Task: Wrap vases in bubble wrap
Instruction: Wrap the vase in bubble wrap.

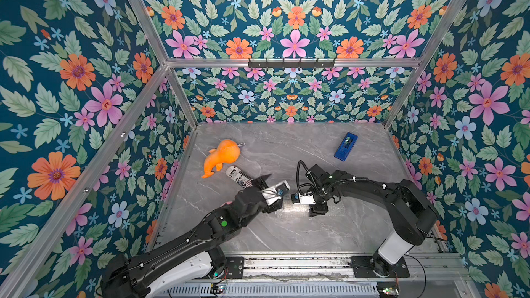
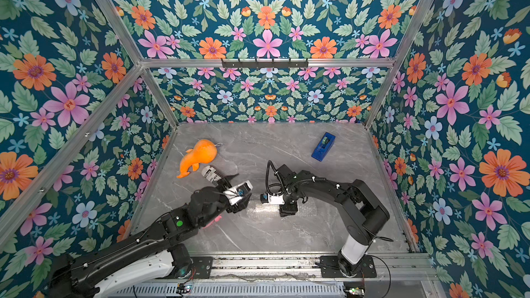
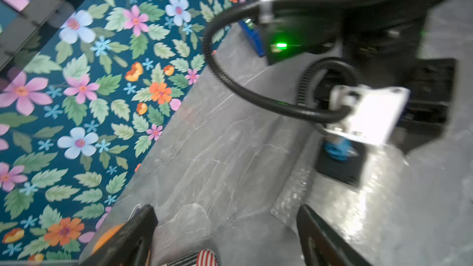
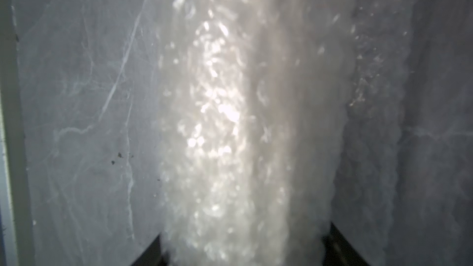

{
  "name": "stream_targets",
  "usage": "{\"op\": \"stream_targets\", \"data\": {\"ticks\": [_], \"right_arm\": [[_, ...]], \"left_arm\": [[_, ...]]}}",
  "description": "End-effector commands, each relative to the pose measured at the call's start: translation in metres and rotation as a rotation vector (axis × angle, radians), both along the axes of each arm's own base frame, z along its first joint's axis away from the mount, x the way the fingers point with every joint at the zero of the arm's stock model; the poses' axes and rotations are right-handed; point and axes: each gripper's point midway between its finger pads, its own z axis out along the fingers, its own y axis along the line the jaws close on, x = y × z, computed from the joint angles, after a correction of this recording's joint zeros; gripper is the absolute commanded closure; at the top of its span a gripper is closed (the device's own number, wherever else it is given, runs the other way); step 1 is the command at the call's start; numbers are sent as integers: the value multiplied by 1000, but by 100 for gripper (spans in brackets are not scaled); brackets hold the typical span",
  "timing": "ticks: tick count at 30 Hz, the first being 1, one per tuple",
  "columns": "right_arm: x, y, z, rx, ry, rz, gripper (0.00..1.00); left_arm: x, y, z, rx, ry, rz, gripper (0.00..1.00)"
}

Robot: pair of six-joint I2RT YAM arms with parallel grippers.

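Observation:
The bubble wrap [image 4: 225, 113] lies rolled into a long bundle on the grey table, and it also shows as a shiny patch in a top view [image 2: 265, 210] and in the left wrist view [image 3: 345, 208]. A pale blurred core inside the roll may be the vase; its shape cannot be made out. My right gripper [image 1: 318, 212] points straight down, with its fingers [image 4: 337, 244] against both sides of the roll. To the left of the bundle my left gripper [image 1: 274, 193] stands open, its fingers [image 3: 138, 236] wide apart with table and the end of a printed can in view between them.
A black-and-white printed can [image 1: 238, 177] lies by the left gripper, and its striped end [image 3: 194, 259] shows in the left wrist view. An orange plush toy [image 1: 220, 157] lies at the back left. A blue tape dispenser [image 1: 345, 146] sits at the back right. Floral walls enclose the table.

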Motion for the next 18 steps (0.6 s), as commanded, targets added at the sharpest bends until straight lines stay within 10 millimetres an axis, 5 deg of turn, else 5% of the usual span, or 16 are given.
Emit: {"op": "stream_targets", "data": {"ticks": [1,5,12,18], "right_arm": [[-39,-20,-7,-74,214,19,42],[-33,-19,-6,-63,224,-1,42],[-31,-18,-3,-64,244,-6,42],[-32,-17,0,-59,252,7,41]], "left_arm": [[-12,-5,-3,69,-99,-36,17],[-38,-19,-14,74,-96,-143,17],[-68,-39,-77,250,-16,-246,16],[-67,-56,-94,264,-37,-250,14]]}}
